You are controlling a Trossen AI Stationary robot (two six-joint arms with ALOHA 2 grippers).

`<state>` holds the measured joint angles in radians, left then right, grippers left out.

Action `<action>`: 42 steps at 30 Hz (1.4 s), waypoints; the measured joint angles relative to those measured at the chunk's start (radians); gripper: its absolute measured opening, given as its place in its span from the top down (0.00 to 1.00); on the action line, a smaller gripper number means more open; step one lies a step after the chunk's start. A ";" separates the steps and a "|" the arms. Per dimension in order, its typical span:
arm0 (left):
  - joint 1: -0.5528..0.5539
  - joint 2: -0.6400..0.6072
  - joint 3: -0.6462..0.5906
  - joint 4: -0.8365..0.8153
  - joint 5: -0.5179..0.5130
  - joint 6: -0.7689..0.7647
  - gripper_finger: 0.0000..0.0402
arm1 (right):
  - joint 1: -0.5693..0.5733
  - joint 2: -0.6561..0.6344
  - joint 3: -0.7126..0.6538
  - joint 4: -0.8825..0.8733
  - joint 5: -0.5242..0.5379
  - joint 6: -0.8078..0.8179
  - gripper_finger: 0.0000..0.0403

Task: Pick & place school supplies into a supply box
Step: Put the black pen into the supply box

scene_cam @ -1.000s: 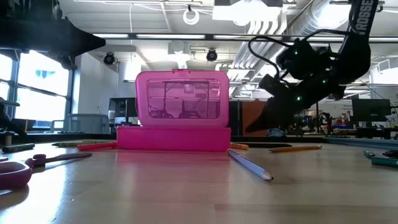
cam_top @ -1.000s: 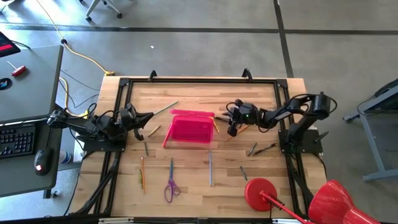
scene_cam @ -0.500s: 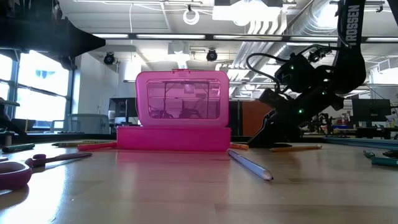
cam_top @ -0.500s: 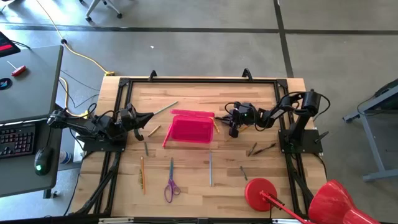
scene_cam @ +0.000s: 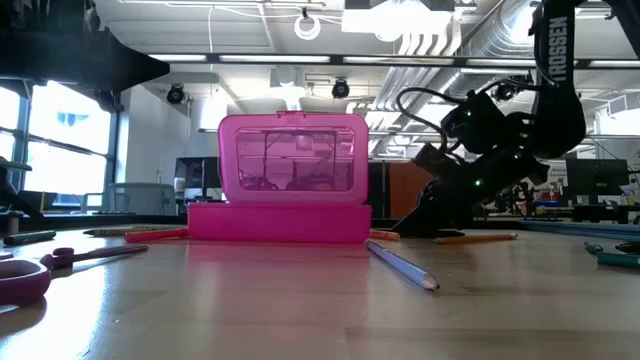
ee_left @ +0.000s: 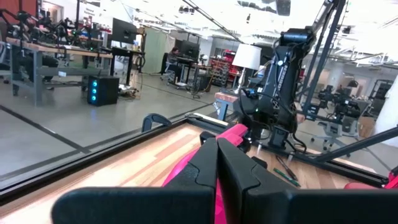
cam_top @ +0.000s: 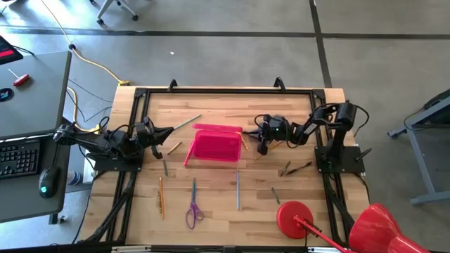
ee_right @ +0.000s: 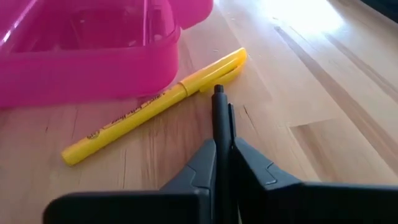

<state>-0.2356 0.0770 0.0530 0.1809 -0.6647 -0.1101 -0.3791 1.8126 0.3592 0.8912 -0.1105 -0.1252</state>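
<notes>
**Right gripper down beside the yellow pen, fingers closed on a black pen**

Right gripper [cam_top: 263, 144] sits low at the table just off the right wall of the supply box [cam_top: 211, 147]. In the right wrist view its fingers [ee_right: 222, 134] are closed on a thin black pen, which sticks out past their tips; their tips end right next to the yellow pen [ee_right: 155, 103].

Yellow pen lies flat on the wood, slanted, close along the pink wall of the box; whether it touches the wall I cannot tell. It is beside the fingertips, not between them.

Left gripper [cam_top: 156, 133] waits at the left of the table, near the box's left side, fingers [ee_left: 217, 163] pressed together and empty.

Risks, as I judge them:
- With the black pen between the fingers, a further descent or push would only nudge the yellow pen; being round, it could roll or skid against the box wall.
- Opening this close to the wall could knock the box.
- Tips look at or near the table; pressing down could scrape the wood.

Other supplies spread on the near half of the table: purple scissors [cam_top: 193, 210], orange pencil [cam_top: 160, 193], grey pencil [cam_top: 238, 190]. Box looks empty so far.
</notes>
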 joint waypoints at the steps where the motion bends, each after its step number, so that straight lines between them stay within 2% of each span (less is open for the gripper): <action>1: 0.000 0.000 0.000 0.000 0.000 0.000 0.90 | 0.009 -0.034 0.001 -0.030 0.007 -0.004 0.97; 9: 0.000 0.000 0.000 0.000 0.000 0.000 0.90 | 0.111 -0.418 0.006 -0.429 0.263 -0.005 0.97; 13: 0.000 0.000 0.000 0.000 -0.004 0.000 0.90 | 0.205 -0.575 0.060 -0.594 0.277 0.065 0.98; 17: 0.000 0.000 0.000 0.000 -0.018 0.000 0.90 | 0.316 -0.610 0.143 -0.743 0.267 0.153 0.98; 22: 0.000 0.000 0.000 0.000 -0.053 -0.002 0.90 | 0.447 -0.507 0.269 -0.777 0.277 0.199 0.98; 26: 0.000 0.000 0.000 0.000 -0.070 -0.001 0.90 | 0.502 -0.339 0.407 -0.736 0.376 0.112 0.98; 30: 0.000 0.000 0.000 0.000 -0.052 0.003 0.90 | 0.477 -0.141 0.567 -0.737 0.461 0.099 0.98; 37: 0.000 0.000 0.000 -0.001 -0.050 0.026 0.90 | 0.437 0.156 0.817 -0.739 0.381 0.036 0.97; 42: 0.000 0.000 0.000 -0.004 -0.050 0.024 0.90 | 0.432 0.252 0.934 -0.795 0.395 -0.011 0.94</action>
<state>-0.2356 0.0772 0.0532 0.1772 -0.7151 -0.0860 0.0530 2.0650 1.2933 0.0958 0.2848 -0.1366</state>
